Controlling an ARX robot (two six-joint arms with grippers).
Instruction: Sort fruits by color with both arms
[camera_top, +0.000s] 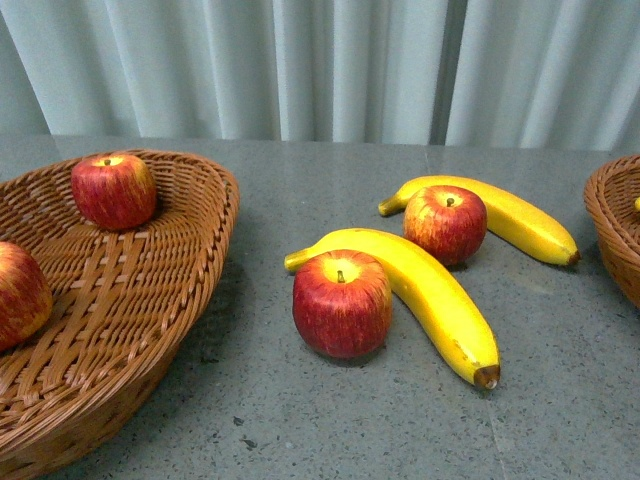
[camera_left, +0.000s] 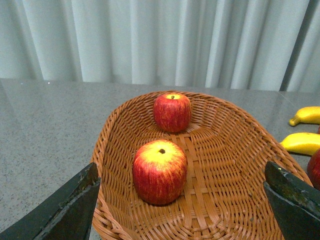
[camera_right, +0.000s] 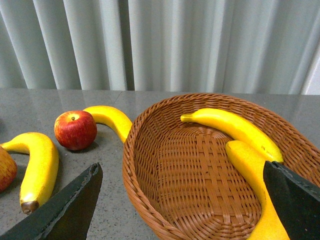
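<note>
Lying between baskets (camera_top: 222, 205), two apples (camera_top: 342, 303) sit against two bananas (camera_top: 432, 292); left fingers (camera_left: 65, 212) and right fingers (camera_right: 67, 210) spread apart.

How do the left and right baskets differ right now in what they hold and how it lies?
The left basket holds two red apples; the right basket holds two yellow bananas. The left basket's apples stand apart in its left half; the right basket's bananas lie close together along one wall. Both are brown woven oval baskets on the grey table.
</note>
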